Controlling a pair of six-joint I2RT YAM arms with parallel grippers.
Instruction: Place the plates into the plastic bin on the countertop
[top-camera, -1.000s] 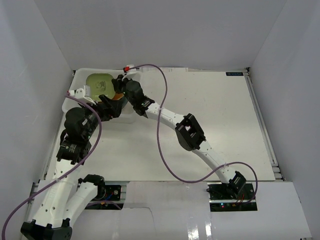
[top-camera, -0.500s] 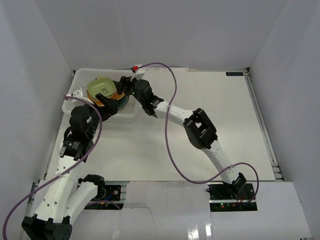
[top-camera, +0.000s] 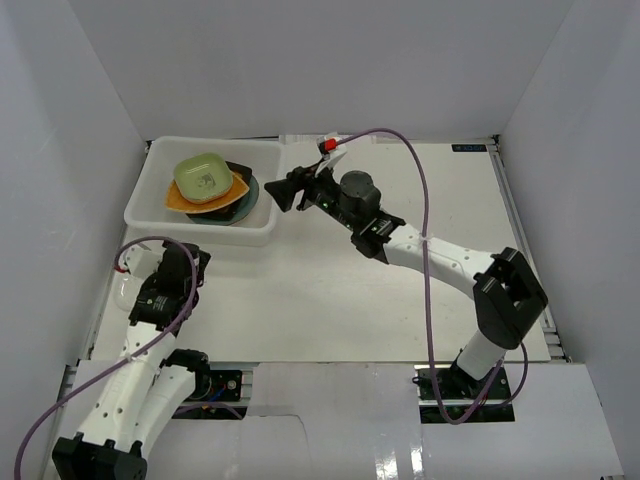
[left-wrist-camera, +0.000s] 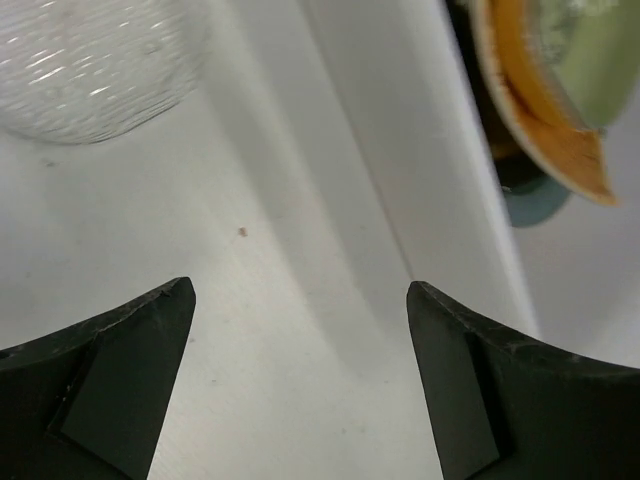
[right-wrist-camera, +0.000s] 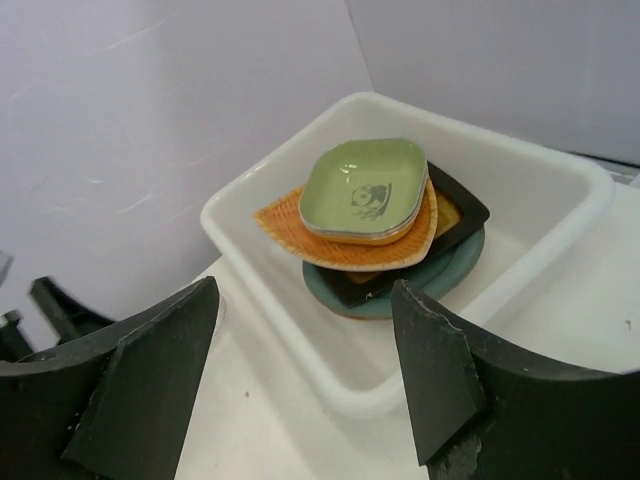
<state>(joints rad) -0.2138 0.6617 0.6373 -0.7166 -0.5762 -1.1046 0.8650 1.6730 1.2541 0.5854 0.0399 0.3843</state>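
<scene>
The plastic bin (top-camera: 196, 231) stands at the countertop's (top-camera: 420, 250) far left. Inside it is a stack of plates: a green rounded-square plate (top-camera: 204, 177) on top, then an orange fan-shaped one (top-camera: 176, 198), a dark square one (right-wrist-camera: 462, 208) and a round blue one (right-wrist-camera: 398, 297) at the bottom. My right gripper (top-camera: 283, 192) hovers open and empty just right of the bin, facing the stack (right-wrist-camera: 364, 189). My left gripper (top-camera: 178, 258) is open and empty over bare countertop in front of the bin, whose wall (left-wrist-camera: 400, 120) and orange plate (left-wrist-camera: 540, 110) show ahead.
A clear ribbed glassy object (left-wrist-camera: 90, 60) lies on the countertop near the left gripper, by the left edge (top-camera: 121, 292). White walls enclose the table on three sides. The right arm's purple cable (top-camera: 425, 230) loops over the middle.
The right gripper opened, left the green plate on top of the stack and pulled back rightward out of the bin. The left arm drew back from the bin toward the near left.
</scene>
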